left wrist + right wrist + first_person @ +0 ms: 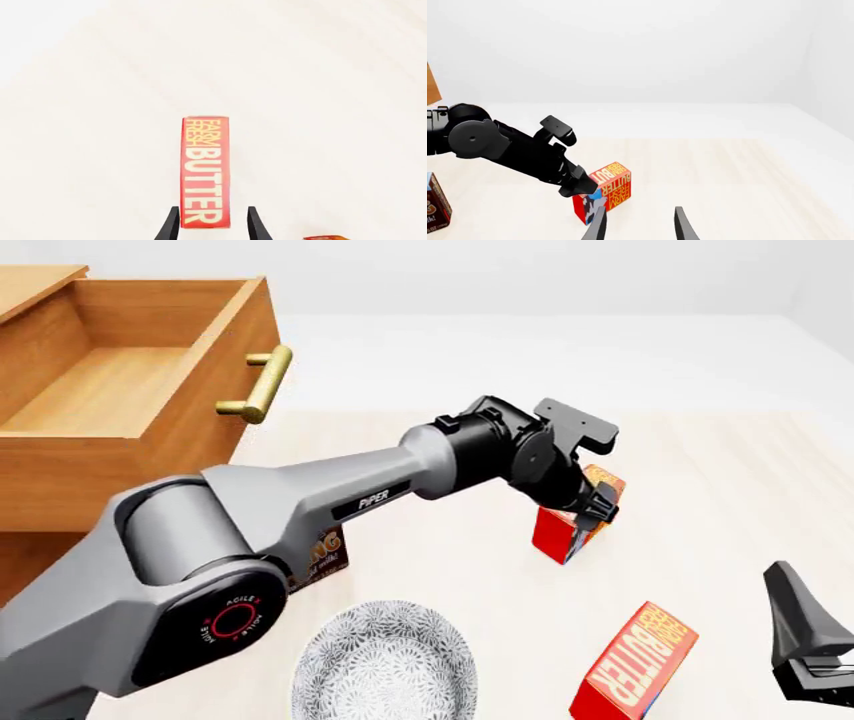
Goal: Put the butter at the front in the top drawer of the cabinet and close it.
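Two identical red butter cartons are in view. One butter carton (pixel 558 537) sits tilted mid-table, between the open fingers of my left gripper (pixel 587 508). The left wrist view shows this carton (pixel 205 170) with a finger on each side and a gap on one side. It also shows in the right wrist view (pixel 606 192), with the left gripper (pixel 584 190) on it. The second butter carton (pixel 635 665) lies nearer the table's front edge. My right gripper (pixel 797 625) is open and empty beside it. The cabinet (pixel 30 285) stands far left, its top drawer (pixel 227 350) pulled open and empty.
A patterned plate (pixel 387 670) sits at the front, below the left arm. The brown chocolate pudding box (pixel 323 550) stands partly hidden behind that arm and also shows in the right wrist view (pixel 435 202). The drawer's brass handle (pixel 262 385) sticks out toward the table.
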You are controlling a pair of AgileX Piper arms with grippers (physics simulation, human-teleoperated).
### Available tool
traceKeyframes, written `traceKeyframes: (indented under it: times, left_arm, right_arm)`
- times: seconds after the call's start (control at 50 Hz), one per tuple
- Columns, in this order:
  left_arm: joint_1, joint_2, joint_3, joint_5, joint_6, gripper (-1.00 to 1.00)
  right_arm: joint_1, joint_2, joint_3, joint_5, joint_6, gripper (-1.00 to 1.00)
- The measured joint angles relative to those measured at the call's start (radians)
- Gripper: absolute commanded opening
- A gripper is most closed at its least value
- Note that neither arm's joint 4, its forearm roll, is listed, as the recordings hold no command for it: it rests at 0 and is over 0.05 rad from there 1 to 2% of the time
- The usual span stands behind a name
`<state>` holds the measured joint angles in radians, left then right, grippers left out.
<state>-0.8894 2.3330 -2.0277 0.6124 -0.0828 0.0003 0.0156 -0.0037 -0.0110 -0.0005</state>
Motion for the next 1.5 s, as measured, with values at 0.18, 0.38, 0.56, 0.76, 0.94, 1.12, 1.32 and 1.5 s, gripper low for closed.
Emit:
traceKeyframes:
  times: [0.18,0.38,0.56,0.76,0.94,1.12,1.32,1.5]
  left_arm:
    - [0.004,0.027,-0.014,-0.003,-0.003,1.00]
    - [0.022,0.052,-0.035,0.004,0.006,1.00]
    - [0.021,0.066,-0.038,-0.003,-0.001,1.00]
    - [0.015,0.100,-0.057,-0.006,-0.013,1.00]
    - [0.011,0.143,-0.101,0.006,-0.018,1.00]
    - [0.009,0.186,-0.152,0.028,-0.020,1.00]
    - [0.011,0.216,-0.210,0.063,-0.027,-1.00]
    - [0.015,0.198,-0.214,0.084,-0.018,-1.00]
  right_arm:
    - [0.000,0.000,0.000,0.000,0.000,1.00]
    - [0.000,0.000,0.000,0.000,0.000,1.00]
    - [0.000,0.000,0.000,0.000,0.000,1.00]
    - [0.000,0.000,0.000,0.000,0.000,1.00]
    - [0.000,0.000,0.000,0.000,0.000,1.00]
    - [0.000,0.000,0.000,0.000,0.000,1.00]
    - [0.000,0.000,0.000,0.000,0.000,1.00]
    - [0.000,0.000,0.000,0.000,0.000,1.00]
